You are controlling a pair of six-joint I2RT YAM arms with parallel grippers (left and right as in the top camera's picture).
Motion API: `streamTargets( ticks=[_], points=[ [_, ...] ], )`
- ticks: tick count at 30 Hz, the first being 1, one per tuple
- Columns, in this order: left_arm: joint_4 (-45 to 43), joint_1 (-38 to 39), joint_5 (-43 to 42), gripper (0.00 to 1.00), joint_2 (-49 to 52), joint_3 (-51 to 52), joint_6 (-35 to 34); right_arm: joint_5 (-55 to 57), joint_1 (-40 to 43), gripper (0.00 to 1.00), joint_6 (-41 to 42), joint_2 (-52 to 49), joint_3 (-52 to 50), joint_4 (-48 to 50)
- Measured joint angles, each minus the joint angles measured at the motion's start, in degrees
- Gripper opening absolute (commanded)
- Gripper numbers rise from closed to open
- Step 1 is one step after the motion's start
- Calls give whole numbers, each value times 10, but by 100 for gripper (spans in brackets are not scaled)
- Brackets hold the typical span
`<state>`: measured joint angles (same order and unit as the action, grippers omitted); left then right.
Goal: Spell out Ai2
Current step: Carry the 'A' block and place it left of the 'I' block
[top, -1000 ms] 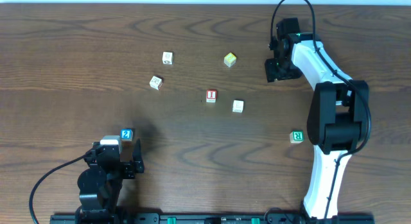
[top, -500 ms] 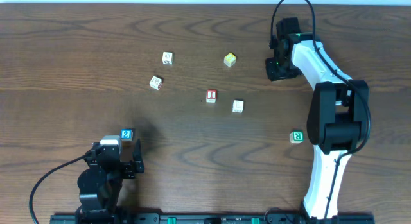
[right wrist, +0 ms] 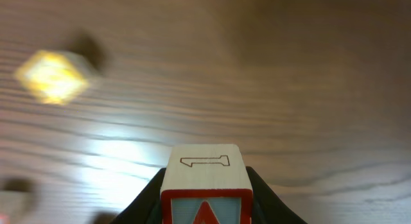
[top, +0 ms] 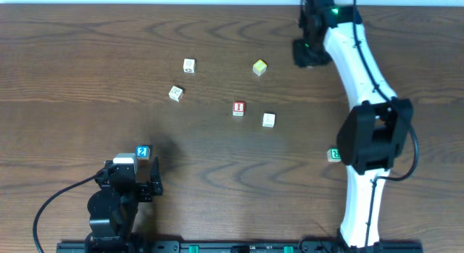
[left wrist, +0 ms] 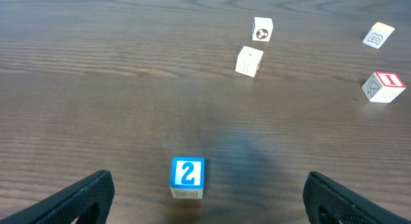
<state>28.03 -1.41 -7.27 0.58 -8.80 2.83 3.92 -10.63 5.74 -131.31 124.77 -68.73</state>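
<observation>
Now the right gripper (right wrist: 205, 201) clamps a red-edged block (right wrist: 204, 171) and has shifted up to the overhead frame's top edge, right of the yellow block (top: 259, 67). The left gripper (left wrist: 207, 195) sits spread wide and empty in front of the blue 2 block (left wrist: 187, 175). Open table (top: 72, 64) lies between it and the red I block (top: 238, 108).

dark wood-grain table (top: 87, 79) with a slight sheen, 2 block (left wrist: 187, 176) is pale matte wood, right arm (top: 353, 54) smooth white plastic
</observation>
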Motion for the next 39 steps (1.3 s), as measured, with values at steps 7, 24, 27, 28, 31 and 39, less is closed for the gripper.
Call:
streamTargets(
  ticks=[7,24,27,28,31,39],
  points=[
    [0,0,0,95,0,0,0,-1,-166,25,72,0,30,15],
    [0,0,0,95,0,0,0,38,-309,29,207,27,-138,168],
    [0,0,0,95,0,0,0,60,-327,29,251,57,-219,211],
    [0,0,0,95,0,0,0,64,-331,27,264,66,-233,212],
    [0,0,0,95,0,0,0,77,-334,26,306,87,-259,218],
    [0,0,0,95,0,0,0,95,-334,28,360,94,-287,259]
  ],
)
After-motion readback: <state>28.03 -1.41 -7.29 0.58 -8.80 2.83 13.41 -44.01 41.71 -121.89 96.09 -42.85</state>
